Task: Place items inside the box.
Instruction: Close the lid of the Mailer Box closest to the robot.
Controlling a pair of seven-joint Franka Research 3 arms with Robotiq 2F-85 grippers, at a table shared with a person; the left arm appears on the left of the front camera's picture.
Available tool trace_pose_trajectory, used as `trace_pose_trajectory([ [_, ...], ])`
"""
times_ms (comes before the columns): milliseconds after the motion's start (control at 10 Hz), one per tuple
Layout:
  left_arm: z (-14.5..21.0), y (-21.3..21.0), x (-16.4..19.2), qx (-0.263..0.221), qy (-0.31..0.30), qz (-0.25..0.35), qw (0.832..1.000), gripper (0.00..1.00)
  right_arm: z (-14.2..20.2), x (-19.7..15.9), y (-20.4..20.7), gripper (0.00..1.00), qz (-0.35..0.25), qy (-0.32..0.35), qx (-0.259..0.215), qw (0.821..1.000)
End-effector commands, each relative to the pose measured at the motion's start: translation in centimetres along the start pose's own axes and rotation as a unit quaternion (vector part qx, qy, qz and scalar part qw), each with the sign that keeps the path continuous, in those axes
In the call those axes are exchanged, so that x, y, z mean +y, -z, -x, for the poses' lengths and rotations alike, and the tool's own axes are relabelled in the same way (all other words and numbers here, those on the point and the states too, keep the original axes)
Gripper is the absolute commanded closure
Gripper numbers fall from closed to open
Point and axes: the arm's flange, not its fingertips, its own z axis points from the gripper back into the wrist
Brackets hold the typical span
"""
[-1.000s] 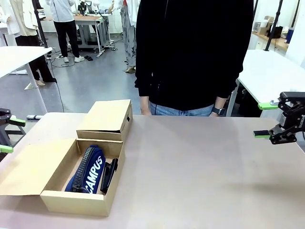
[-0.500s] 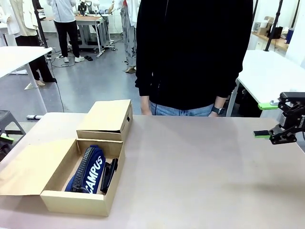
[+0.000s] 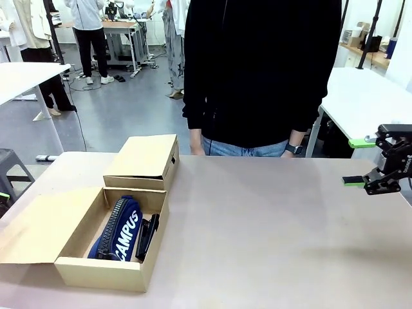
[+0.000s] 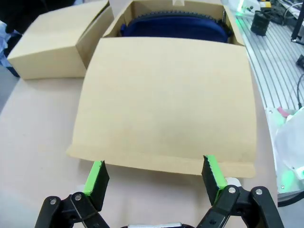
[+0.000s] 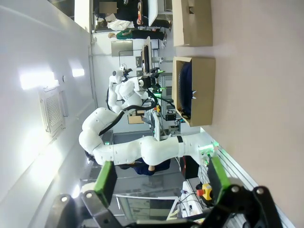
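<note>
The open cardboard box sits at the table's left, its flap spread flat to the left. Inside lie a navy "CAMPUS" pouch and a black stapler beside it. My left gripper is open and empty, low over the table just off the flap's outer edge, with the pouch beyond. My right gripper hangs open and empty above the table's far right side, well away from the box. From its wrist view the box lies far off.
A closed cardboard box stands just behind the open one, also seen as the closed box. A person in a black top stands at the far edge. The table's bare middle and right give free room.
My left gripper has drawn back leftward, out past the front view's left edge. The right gripper and the boxes have not moved.
</note>
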Motion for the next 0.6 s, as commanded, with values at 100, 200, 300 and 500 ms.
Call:
trace_pose_trajectory([
  [100, 6.0, 0.3, 1.1, -0.010, 0.024, 0.019, 0.999, 0.00, 0.3, 0.4, -0.2, 0.00, 0.002, 0.006, 0.006, 1.000],
  [200, 6.5, 0.5, 1.0, -0.013, 0.031, 0.030, 0.999, 0.00, 0.3, 0.4, -0.2, 0.00, 0.002, 0.006, 0.006, 1.000],
  [300, 6.7, 0.8, 1.1, -0.011, 0.032, 0.041, 0.999, 0.00, 0.3, 0.4, -0.2, 0.00, 0.002, 0.006, 0.006, 1.000],
  [500, 7.1, 1.3, 1.7, -0.003, 0.027, 0.060, 0.998, 0.00, 0.3, 0.4, -0.2, 0.00, 0.002, 0.006, 0.006, 1.000],
])
